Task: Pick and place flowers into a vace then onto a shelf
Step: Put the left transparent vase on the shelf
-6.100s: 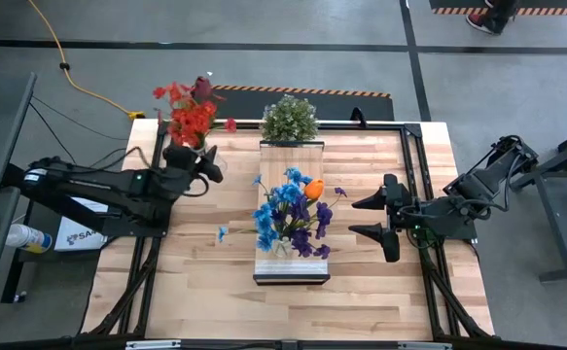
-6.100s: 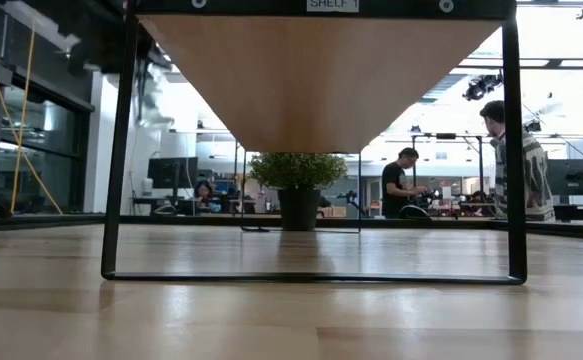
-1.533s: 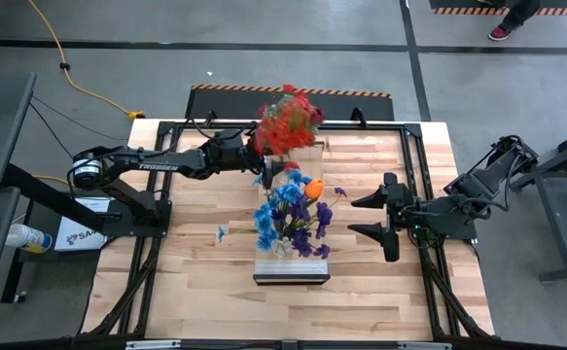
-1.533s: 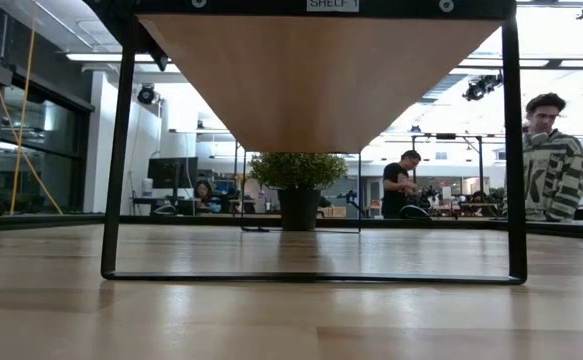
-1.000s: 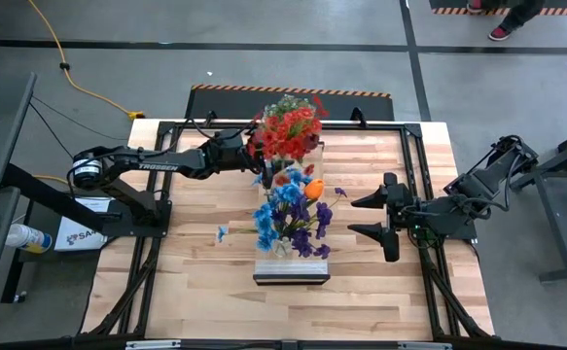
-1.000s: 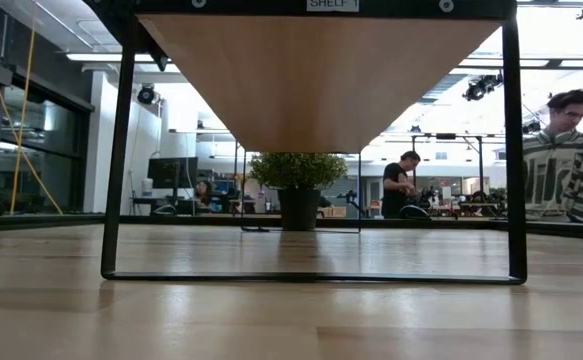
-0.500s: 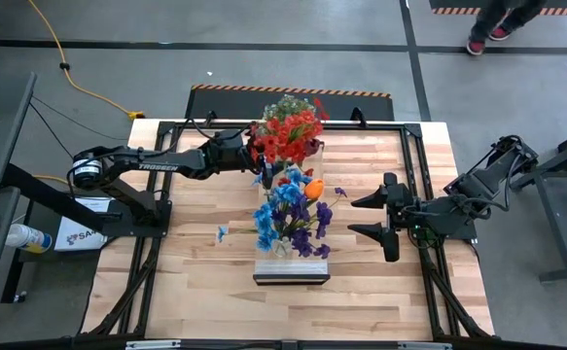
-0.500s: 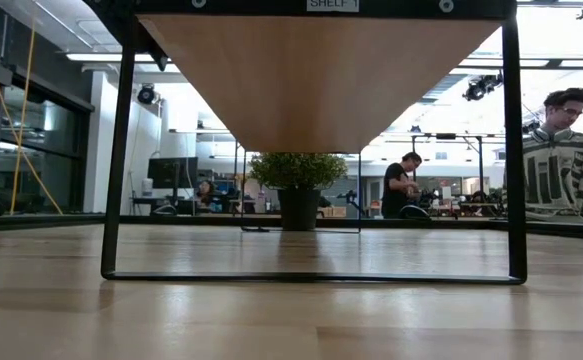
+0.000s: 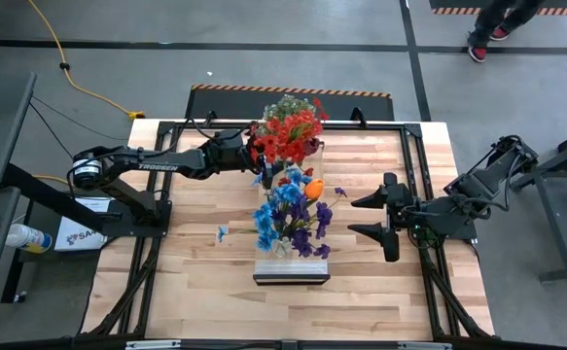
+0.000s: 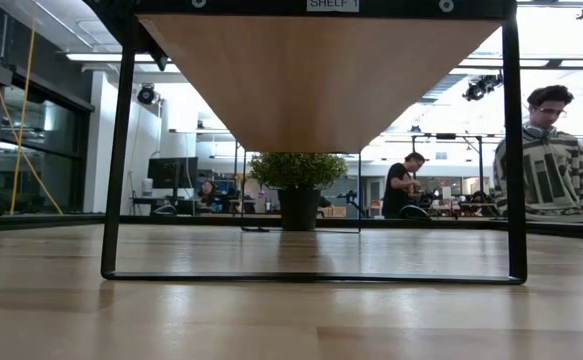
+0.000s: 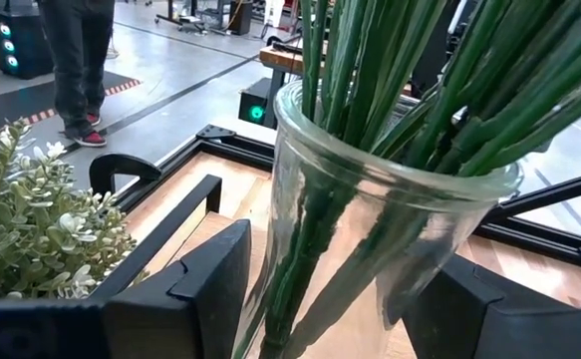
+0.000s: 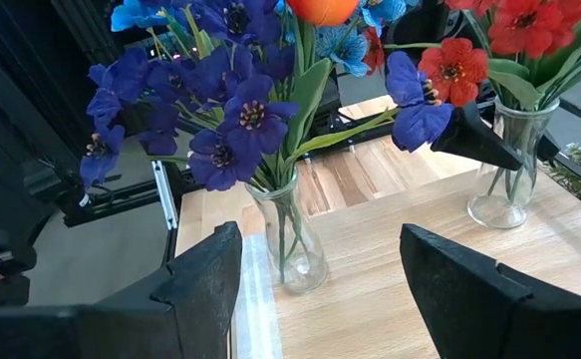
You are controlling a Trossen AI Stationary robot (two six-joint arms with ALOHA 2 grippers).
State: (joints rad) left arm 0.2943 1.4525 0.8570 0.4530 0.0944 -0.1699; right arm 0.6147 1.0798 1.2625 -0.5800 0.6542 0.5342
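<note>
A clear glass vase [image 11: 370, 229] of red flowers [image 9: 285, 136] stands on the far end of the shelf [image 9: 307, 267], a long light-wood plank on a black frame. My left gripper [image 9: 256, 152] reaches it from the table's left and is part open around it. A second glass vase [image 12: 292, 244] with blue, purple and one orange flower [image 9: 288, 216] stands by its base on the near end of the shelf. To the right of the shelf, my right gripper [image 9: 363, 216] hangs open, pointing at that vase. My left gripper has the vase's glass wall [image 11: 278, 269], below the rim, between its two fingers, one on each side. The fingers [image 11: 205, 289] come in nearly level from the table's left. The vase stands upright with its base [image 12: 494, 211] on the shelf.
A bushy green potted plant [image 9: 288, 109] stands on the table just beyond the shelf's far end, close behind the red flowers. The shelf's black frame legs [image 10: 116, 150] stand on the slatted tabletop [image 9: 200, 272]. A person [image 10: 546, 160] stands in the room beyond the table.
The bunch of red blooms has moved right, to the far end of the shelf. My left arm has moved; my right arm has kept still.
</note>
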